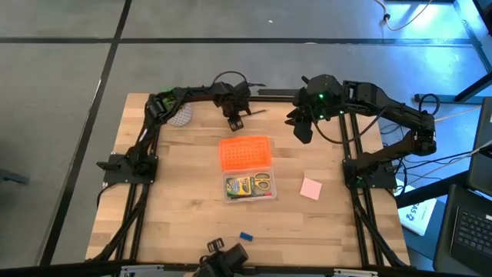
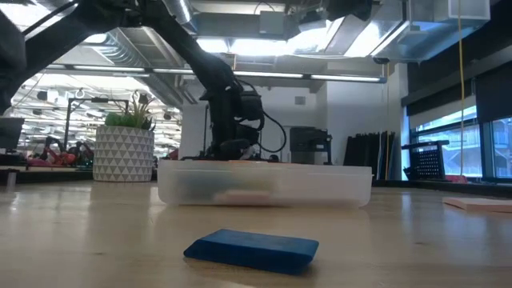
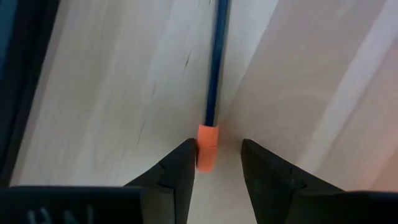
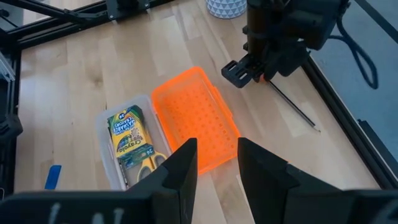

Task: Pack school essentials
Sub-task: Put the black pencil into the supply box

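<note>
Orange eraser end of a blue pencil (image 3: 212, 106) between parted, empty left gripper (image 3: 217, 163) fingers, shaft running straight ahead, beyond the orange lid (image 1: 244, 153). Right gripper (image 4: 216, 163) parted, empty, above that lid, farther away.

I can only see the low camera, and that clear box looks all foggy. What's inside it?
Observer: The clear plastic box holds a yellow-green crayon box and yellow-handled scissors.
Operator: Where did its lid go?
Observer: The orange plastic lid lies flat right beside it, on the far side from your camera.
Operator: What is the arm behind the box doing?
Observer: That is the left arm. Its hand is open and down low, with one finger on each side of the orange end of a thin dark pencil.
</note>
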You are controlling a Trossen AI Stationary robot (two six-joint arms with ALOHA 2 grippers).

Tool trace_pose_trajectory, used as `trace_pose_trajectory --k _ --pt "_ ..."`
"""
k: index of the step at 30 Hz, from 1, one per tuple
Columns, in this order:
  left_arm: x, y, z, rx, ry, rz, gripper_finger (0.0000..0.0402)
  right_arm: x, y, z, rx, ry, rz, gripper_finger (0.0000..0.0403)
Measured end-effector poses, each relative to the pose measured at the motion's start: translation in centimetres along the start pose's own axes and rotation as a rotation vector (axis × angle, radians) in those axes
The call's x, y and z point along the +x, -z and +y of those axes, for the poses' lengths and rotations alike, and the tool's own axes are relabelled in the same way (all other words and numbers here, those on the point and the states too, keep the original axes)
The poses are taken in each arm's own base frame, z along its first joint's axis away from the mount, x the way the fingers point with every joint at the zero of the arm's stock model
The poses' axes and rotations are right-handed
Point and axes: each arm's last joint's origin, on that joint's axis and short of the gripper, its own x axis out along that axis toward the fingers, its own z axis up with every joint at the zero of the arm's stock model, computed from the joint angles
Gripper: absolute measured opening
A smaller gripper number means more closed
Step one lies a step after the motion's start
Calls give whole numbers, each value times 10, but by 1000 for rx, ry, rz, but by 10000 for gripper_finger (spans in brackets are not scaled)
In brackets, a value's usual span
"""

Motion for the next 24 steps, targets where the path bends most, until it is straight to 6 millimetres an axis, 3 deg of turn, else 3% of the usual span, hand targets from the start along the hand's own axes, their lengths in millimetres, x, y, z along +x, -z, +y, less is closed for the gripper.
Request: trace_pose_trajectory --k 8,19,24 --pt "2 -1 -3 15 -18 3 115 0 0 0 0 0 -1 116" --pt "2 -1 -2 14 -19 2 25 0 0 0 1 0 -1 116" --pt "2 -1 -2 12 -19 3 6 0 0 0 1 0 -1 116"
